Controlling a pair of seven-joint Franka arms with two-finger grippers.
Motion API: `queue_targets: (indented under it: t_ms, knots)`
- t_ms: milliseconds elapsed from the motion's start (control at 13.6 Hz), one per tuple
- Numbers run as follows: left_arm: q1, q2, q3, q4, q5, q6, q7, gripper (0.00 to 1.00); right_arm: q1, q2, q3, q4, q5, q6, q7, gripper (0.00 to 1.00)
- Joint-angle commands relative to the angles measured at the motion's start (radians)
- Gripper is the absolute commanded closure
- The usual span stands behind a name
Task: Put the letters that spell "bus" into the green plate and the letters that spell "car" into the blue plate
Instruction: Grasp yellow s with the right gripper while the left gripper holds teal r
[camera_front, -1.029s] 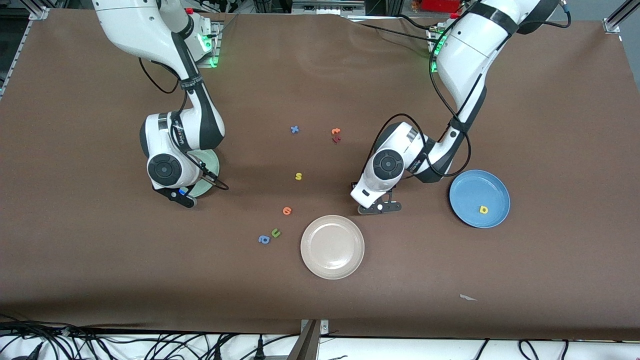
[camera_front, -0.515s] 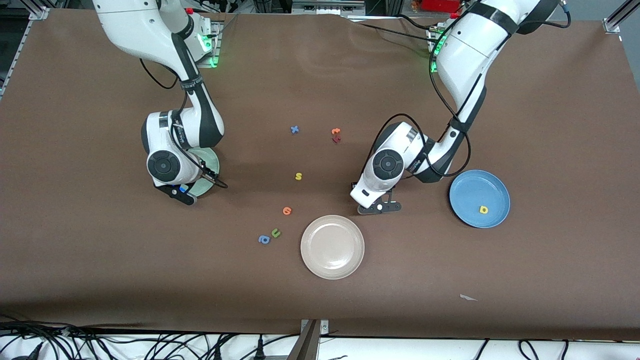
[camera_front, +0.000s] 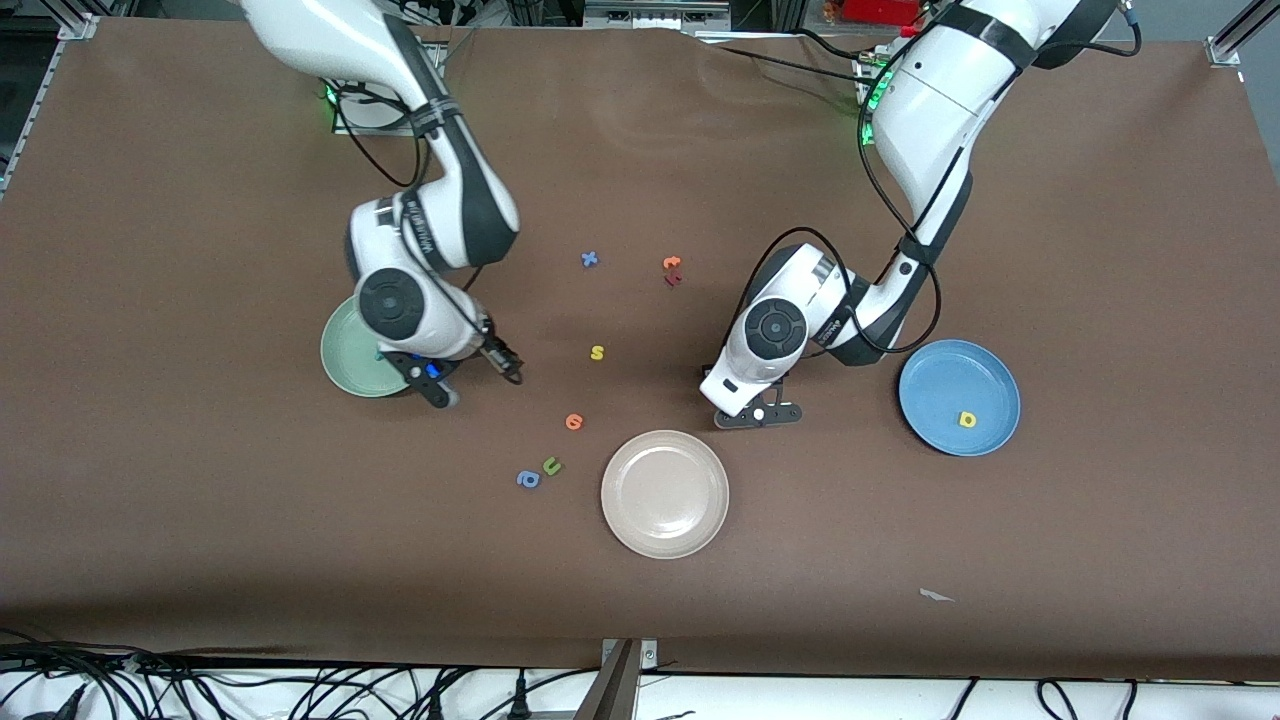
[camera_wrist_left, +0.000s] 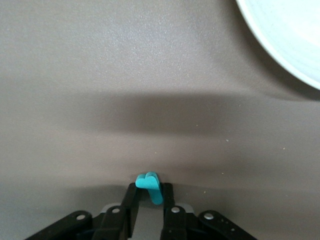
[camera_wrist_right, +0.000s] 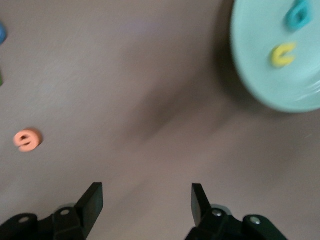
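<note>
Beside green plate (camera_front: 350, 352), right claw (camera_wrist_right: 145, 200) hangs open.

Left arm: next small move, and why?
Probably close left gripper: its fingers are around a small teal foam letter on the table, and it belongs in the round blue plate. Right gripper hangs open beside the pale green plate.

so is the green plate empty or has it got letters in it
Not empty. The right wrist view shows two letters lying in the green plate: a teal letter and a yellow u. The yellow s lies out on the table.
</note>
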Motion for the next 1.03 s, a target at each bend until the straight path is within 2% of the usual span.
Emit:
queue_targets:
  t_ms: [0, 221, 368, 809, 956]
  knots:
    - [-0.005, 0.026, 0.01, 0.023, -0.028, -0.011, 0.014, 0.76, 0.085, 0.114, -0.012, 0.07, 0.041, 0.102, 0.144, 0.32]
    - [-0.005, 0.029, 0.01, 0.023, -0.026, -0.011, 0.014, 0.76, 0.161, 0.169, -0.012, 0.071, 0.05, 0.211, 0.188, 0.4]
    - [-0.002, 0.03, 0.01, 0.023, -0.028, -0.011, 0.014, 0.75, 0.169, 0.194, -0.012, 0.071, 0.058, 0.259, 0.207, 0.42]
    - [0.0, 0.036, 0.013, 0.026, -0.097, -0.011, -0.003, 0.75, 0.179, 0.228, 0.01, 0.069, 0.061, 0.311, 0.208, 0.46]
    - [0.0, 0.038, 0.016, 0.026, -0.099, -0.011, -0.005, 0.75, 0.179, 0.228, 0.01, 0.071, 0.059, 0.311, 0.207, 0.53]
